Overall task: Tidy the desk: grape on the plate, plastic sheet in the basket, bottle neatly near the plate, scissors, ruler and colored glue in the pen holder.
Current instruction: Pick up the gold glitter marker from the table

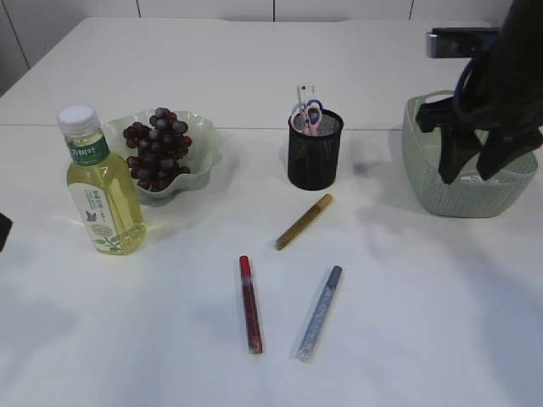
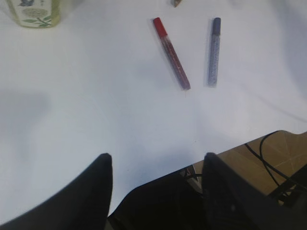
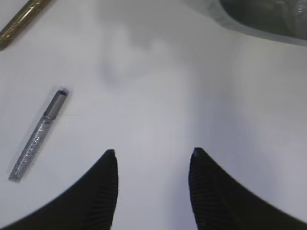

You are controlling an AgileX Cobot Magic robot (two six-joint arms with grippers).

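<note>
Three slim glitter-glue tubes lie loose on the white desk (image 1: 407, 339), and they are what remains to go into the black mesh pen holder (image 1: 315, 151) at upper centre of the exterior view, which already carries the pink-and-blue-handled scissors (image 1: 306, 114) and a pale ruler (image 1: 305, 90).

The red glue tube with a red cap (image 1: 249, 303) lies at lower centre. The silver glue tube with a grey cap (image 1: 320, 312) sits just right of it. The gold glue tube (image 1: 304, 221) lies slanted between those two and the holder.

Each tube looks light, stiff and smooth-skinned, so it would likely roll or slip under a loose pinch. A hold across the middle of the barrel, jaws square to its length, seems safest; the capped end is narrower and offers less to squeeze.

The dark grapes (image 1: 157, 147) already rest on the pale scalloped plate (image 1: 206, 161) at upper left, with the clear bottle of yellow-green drink (image 1: 98, 183) upright just beside it.

The right pincer (image 3: 152, 155) hangs released and empty above bare desk, near the pale green woven basket (image 1: 424, 161). The left pincer (image 2: 156, 160) is likewise spread and empty, high over the desk's near edge.
</note>
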